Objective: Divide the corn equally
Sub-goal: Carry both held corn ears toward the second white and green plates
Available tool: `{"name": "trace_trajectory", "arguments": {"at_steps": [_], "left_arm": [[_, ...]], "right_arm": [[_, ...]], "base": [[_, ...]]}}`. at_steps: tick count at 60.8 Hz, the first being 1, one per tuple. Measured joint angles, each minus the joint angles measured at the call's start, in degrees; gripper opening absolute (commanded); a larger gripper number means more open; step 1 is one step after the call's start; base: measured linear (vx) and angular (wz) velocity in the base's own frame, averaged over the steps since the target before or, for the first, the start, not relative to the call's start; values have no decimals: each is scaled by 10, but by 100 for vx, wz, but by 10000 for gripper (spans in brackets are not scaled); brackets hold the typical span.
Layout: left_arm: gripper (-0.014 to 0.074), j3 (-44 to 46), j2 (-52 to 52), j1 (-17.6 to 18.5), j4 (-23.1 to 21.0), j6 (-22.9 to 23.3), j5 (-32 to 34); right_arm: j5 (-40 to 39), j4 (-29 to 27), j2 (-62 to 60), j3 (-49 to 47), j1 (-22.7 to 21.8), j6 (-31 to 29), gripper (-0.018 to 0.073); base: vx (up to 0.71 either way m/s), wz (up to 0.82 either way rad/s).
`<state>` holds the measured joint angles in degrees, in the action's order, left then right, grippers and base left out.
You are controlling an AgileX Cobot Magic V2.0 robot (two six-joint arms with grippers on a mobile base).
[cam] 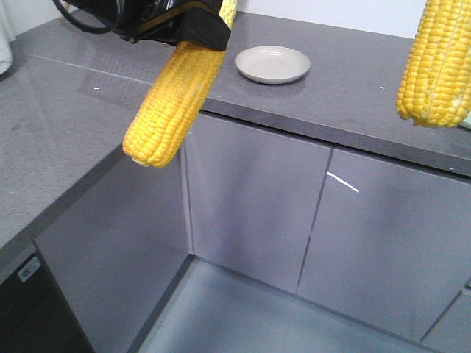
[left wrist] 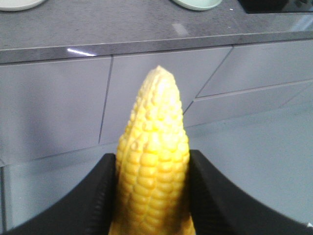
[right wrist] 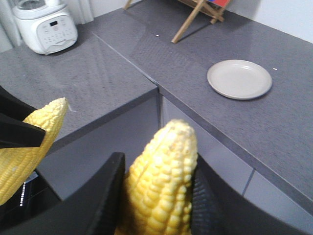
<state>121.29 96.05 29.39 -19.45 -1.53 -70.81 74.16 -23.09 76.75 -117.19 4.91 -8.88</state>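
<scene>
Left gripper [left wrist: 152, 159] clamps 1 corn cob [left wrist: 154, 112], right gripper [right wrist: 157, 164] a 2nd cob [right wrist: 166, 156], each lengthwise between the fingers, tip pointing out past them

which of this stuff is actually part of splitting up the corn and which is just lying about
Part of the job:
corn cob, gripped in the left pincer
second corn cob, gripped in the right pincer
beige plate, likely a drop-off spot

Just lying about:
white appliance
wooden stand
</scene>
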Motion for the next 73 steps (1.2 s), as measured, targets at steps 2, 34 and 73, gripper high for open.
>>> {"name": "trace_trajectory", "arguments": {"at_steps": [2, 34, 73], "left_arm": [[-7, 0, 0, 0, 0, 0, 0], [-7, 0, 0, 0, 0, 0, 0], [-7, 0, 0, 0, 0, 0, 0]], "right_arm": [[0, 0, 0, 0, 0, 0, -4], [0, 0, 0, 0, 0, 0, -4], [0, 0, 0, 0, 0, 0, -4]], "base": [[-5, -35], [-5, -33], [-6, -30]]}}
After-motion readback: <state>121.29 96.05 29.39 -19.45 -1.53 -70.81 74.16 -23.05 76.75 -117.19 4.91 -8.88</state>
